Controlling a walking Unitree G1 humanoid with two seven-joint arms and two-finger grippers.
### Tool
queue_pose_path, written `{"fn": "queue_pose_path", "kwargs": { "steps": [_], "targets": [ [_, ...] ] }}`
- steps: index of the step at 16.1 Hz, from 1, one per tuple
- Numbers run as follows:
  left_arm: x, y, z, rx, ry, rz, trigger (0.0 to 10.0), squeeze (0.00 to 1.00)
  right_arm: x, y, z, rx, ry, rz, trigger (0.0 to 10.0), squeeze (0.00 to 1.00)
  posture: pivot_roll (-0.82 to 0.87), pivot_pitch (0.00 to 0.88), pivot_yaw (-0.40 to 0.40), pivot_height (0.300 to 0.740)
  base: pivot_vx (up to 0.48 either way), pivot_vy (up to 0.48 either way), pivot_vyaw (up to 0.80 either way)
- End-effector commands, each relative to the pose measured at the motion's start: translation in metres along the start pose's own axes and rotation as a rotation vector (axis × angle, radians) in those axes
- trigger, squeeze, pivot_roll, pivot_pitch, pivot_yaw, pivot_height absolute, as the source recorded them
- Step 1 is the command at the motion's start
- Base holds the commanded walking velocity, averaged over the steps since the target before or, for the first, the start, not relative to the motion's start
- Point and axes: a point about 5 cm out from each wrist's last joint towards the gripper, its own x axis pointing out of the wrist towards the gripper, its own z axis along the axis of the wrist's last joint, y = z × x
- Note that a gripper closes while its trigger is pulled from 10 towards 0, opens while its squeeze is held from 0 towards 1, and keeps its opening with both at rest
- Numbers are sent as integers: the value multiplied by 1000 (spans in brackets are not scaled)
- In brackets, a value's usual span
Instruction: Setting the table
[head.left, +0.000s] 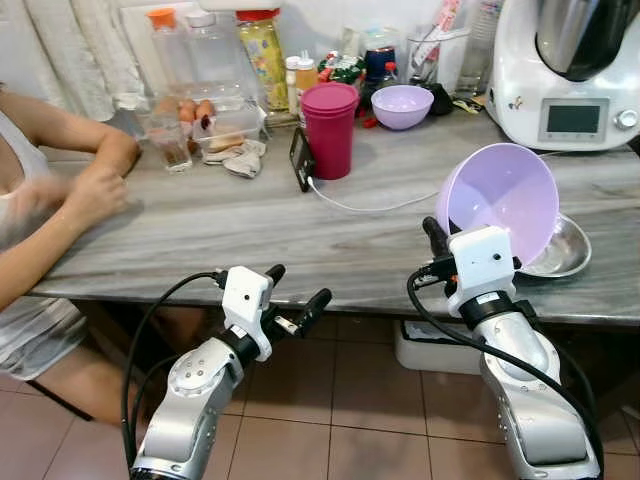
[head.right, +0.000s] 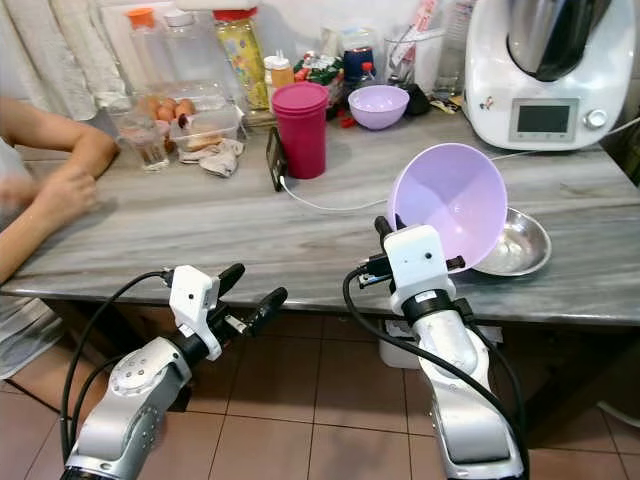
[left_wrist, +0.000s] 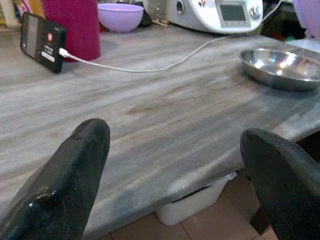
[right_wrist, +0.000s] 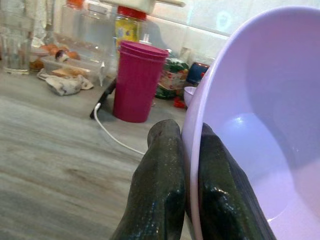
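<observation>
My right gripper is shut on the rim of a large lilac plastic bowl, held tilted on its side above the grey marble table. In the right wrist view the bowl has its rim pinched between my two fingers. A steel bowl rests on the table just behind and right of the held bowl. My left gripper stands open at the table's front edge, a little above its top. A smaller lilac bowl sits at the back.
A magenta cup and a propped phone with a white cable stand mid-table. A white kitchen machine is at the back right. Bottles, jars and an egg box line the back. A person's arms rest on the left.
</observation>
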Motion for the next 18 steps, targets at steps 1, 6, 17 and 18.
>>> {"fn": "queue_pose_path", "kwargs": {
  "steps": [1, 6, 17, 18],
  "targets": [
    [-2, 2, 5, 22, -12, 1, 10000, 0, 2, 1, 2, 3, -4, 6, 10000, 0, -263, 41, 84, 740, 0, 0, -800],
    [-2, 0, 5, 21, -16, -5, 10000, 0, 2, 1, 2, 5, -9, 10, 10000, 0, -264, 44, 86, 740, 0, 0, -320],
    [0, -3, 4, 12, -17, -7, 10000, 0, 0, 0, 3, -1, -6, 8, 10000, 0, -272, 50, 82, 740, 0, -130, 0],
    [0, -3, 4, 12, -17, -7, 10000, 0, 0, 0, 3, -2, -6, 9, 10000, 0, -273, 50, 83, 740, 0, -296, 0]
  ]
}}
